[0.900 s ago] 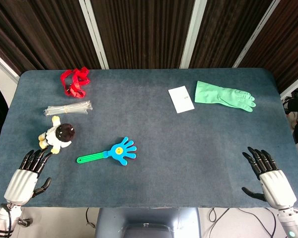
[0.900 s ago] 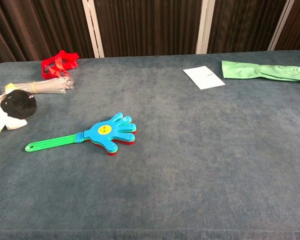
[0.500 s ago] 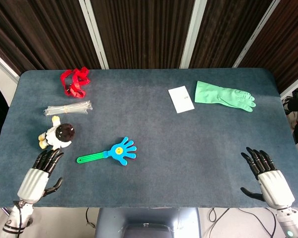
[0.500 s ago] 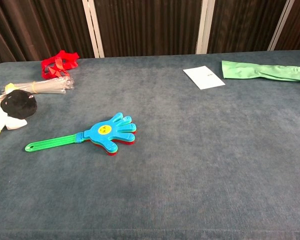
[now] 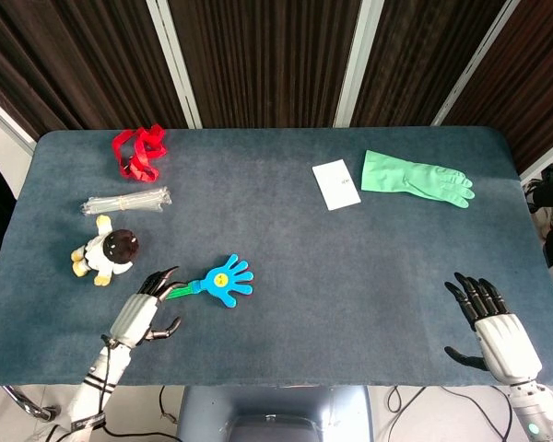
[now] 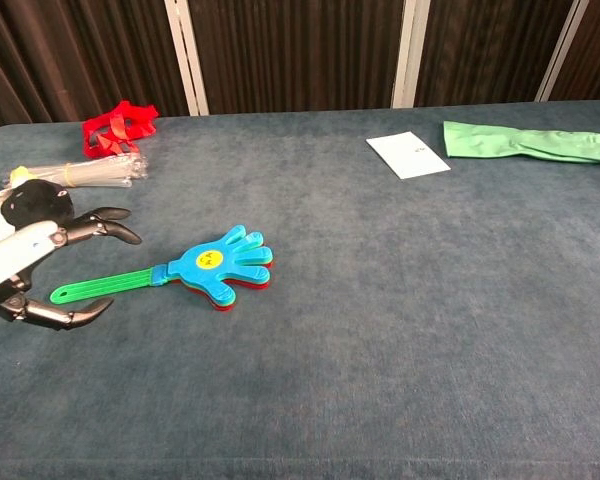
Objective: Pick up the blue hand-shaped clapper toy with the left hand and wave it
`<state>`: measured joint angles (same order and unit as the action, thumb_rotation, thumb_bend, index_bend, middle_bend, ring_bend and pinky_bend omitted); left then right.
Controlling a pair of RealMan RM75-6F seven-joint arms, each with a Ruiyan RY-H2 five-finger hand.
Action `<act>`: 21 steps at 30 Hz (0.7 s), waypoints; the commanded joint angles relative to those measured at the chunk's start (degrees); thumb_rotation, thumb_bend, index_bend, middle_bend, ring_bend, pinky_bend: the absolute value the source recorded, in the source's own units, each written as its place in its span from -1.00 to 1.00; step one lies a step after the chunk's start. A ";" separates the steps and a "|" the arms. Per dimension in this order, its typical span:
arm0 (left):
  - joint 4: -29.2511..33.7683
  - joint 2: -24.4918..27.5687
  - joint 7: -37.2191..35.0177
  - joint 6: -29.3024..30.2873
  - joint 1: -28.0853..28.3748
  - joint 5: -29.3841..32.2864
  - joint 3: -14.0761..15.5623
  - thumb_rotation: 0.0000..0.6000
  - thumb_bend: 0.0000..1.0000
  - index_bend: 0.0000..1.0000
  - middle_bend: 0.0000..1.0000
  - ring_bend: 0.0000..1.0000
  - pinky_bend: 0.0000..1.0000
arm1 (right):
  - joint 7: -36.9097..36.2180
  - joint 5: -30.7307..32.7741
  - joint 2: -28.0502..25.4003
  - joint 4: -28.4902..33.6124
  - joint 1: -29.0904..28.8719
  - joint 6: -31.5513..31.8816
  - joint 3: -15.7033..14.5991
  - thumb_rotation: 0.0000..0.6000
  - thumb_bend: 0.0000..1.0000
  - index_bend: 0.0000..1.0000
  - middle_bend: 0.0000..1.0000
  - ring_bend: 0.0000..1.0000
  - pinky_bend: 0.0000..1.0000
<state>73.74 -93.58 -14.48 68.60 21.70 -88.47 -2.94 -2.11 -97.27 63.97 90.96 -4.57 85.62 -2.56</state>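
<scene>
Beside left hand (image 5: 140, 313), clapper toy (image 5: 207, 280) lengthwise left-right.

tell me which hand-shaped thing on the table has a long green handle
The blue clapper toy by the left hand. The green rubber glove at the far right is hand-shaped too, but has no handle.

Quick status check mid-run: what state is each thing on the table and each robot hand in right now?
Clapper toy: flat on table, not gripped.
Left robot hand: open at the green handle.
Right robot hand: open, empty.
Green glove: lying flat.
Plush doll: lying down.
Red strap: bunched.
White card: flat.
</scene>
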 commanded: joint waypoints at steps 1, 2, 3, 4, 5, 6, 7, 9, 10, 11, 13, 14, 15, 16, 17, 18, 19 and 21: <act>-2.81 -4.23 4.72 -3.62 2.04 4.85 -2.68 1.00 -0.24 -0.50 -1.00 -1.00 -0.96 | -0.16 0.01 -0.08 0.06 -0.04 -0.07 -0.06 1.00 -0.80 -1.00 -1.00 -1.00 -1.00; -3.66 -5.00 5.63 -4.11 2.34 5.76 -3.18 1.00 -0.24 -0.49 -1.00 -1.00 -0.96 | -0.23 0.02 -0.13 0.08 -0.04 -0.05 -0.06 1.00 -0.80 -1.00 -1.00 -1.00 -1.00; -4.65 -5.90 6.66 -4.55 2.69 6.75 -3.76 1.00 -0.24 -0.48 -1.00 -1.00 -0.96 | -0.33 0.04 -0.20 0.11 -0.04 0.01 -0.03 1.00 -0.80 -1.00 -1.00 -1.00 -1.00; -5.29 -6.49 7.20 -4.71 2.88 7.32 -4.10 1.00 -0.24 -0.48 -1.00 -1.00 -0.96 | -0.39 0.06 -0.25 0.11 -0.02 0.07 -0.02 1.00 -0.80 -1.00 -1.00 -1.00 -1.00; -5.92 -7.00 7.70 -4.78 3.05 7.78 -4.39 1.00 -0.25 -0.48 -1.00 -1.00 -0.96 | -0.45 0.11 -0.29 0.13 -0.02 0.11 0.01 1.00 -0.80 -1.00 -1.00 -1.00 -1.00; -6.79 -7.58 8.26 -4.86 3.29 8.26 -4.72 1.00 -0.25 -0.48 -1.00 -1.00 -0.96 | -0.55 0.16 -0.34 0.13 -0.01 0.17 0.05 1.00 -0.80 -1.00 -1.00 -1.00 -1.00; -7.39 -7.96 8.53 -4.94 3.43 8.62 -4.93 1.00 -0.25 -0.48 -1.00 -1.00 -0.96 | -0.61 0.19 -0.38 0.12 0.00 0.19 0.06 1.00 -0.80 -1.00 -1.00 -1.00 -1.00; -8.60 -8.69 8.64 -5.33 3.71 9.50 -5.37 1.00 -0.25 -0.48 -1.00 -1.00 -0.96 | -0.68 0.23 -0.42 0.10 -0.02 0.22 0.10 1.00 -0.80 -1.00 -1.00 -1.00 -1.00; -9.06 -8.91 8.56 -5.53 3.79 9.86 -5.49 1.00 -0.25 -0.47 -1.00 -1.00 -0.96 | -0.71 0.23 -0.45 0.13 -0.01 0.25 0.09 1.00 -0.80 -1.00 -1.00 -1.00 -1.00; -9.51 -9.10 8.53 -5.67 3.84 10.14 -5.56 1.00 -0.26 -0.46 -1.00 -1.00 -0.96 | -0.76 0.24 -0.46 0.13 -0.02 0.27 0.11 1.00 -0.80 -1.00 -1.00 -1.00 -1.00; -10.41 -9.55 8.38 -5.79 3.93 10.59 -5.67 1.00 -0.26 -0.44 -1.00 -1.00 -0.96 | -0.76 0.23 -0.46 0.14 0.04 0.46 0.15 1.00 -0.80 -1.00 -1.00 -1.00 -1.00; -10.70 -9.73 8.25 -5.79 3.96 10.71 -5.70 1.00 -0.26 -0.43 -1.00 -1.00 -0.96 | -0.78 0.24 -0.45 0.15 0.05 0.50 0.16 1.00 -0.80 -1.00 -1.00 -1.00 -1.00; -10.90 -9.93 8.01 -5.77 4.03 10.76 -5.70 1.00 -0.26 -0.42 -1.00 -1.00 -0.96 | -0.82 0.24 -0.46 0.20 0.09 0.56 0.15 1.00 -0.80 -1.00 -1.00 -1.00 -1.00; -10.98 -10.04 7.78 -5.81 4.10 10.74 -5.66 1.00 -0.26 -0.40 -1.00 -1.00 -0.96 | -0.87 0.24 -0.47 0.23 0.11 0.58 0.13 1.00 -0.80 -1.00 -1.00 -1.00 -1.00; -11.03 -10.12 7.64 -5.84 4.19 10.68 -5.61 1.00 -0.26 -0.39 -1.00 -1.00 -0.96 | -0.92 0.22 -0.49 0.24 0.11 0.57 0.10 1.00 -0.80 -1.00 -1.00 -1.00 -1.00; -11.14 -10.25 7.59 -5.86 4.33 10.64 -5.57 1.00 -0.26 -0.38 -1.00 -1.00 -0.96 | -0.90 0.22 -0.49 0.23 0.11 0.55 0.09 1.00 -0.80 -1.00 -1.00 -1.00 -1.00; -11.23 -10.37 7.58 -5.91 4.43 10.67 -5.58 1.00 -0.26 -0.37 -1.00 -1.00 -0.96 | -0.84 0.24 -0.48 0.22 0.12 0.54 0.09 1.00 -0.80 -1.00 -1.00 -1.00 -1.00; -11.39 -10.66 7.51 -6.13 4.72 10.92 -5.75 1.00 -0.26 -0.36 -1.00 -1.00 -0.96 | -0.86 0.25 -0.50 0.27 0.12 0.51 0.06 1.00 -0.80 -1.00 -1.00 -1.00 -1.00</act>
<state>62.38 -104.21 -6.95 62.50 26.38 -77.59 -8.65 -2.97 -97.03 63.47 91.23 -4.46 86.13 -2.50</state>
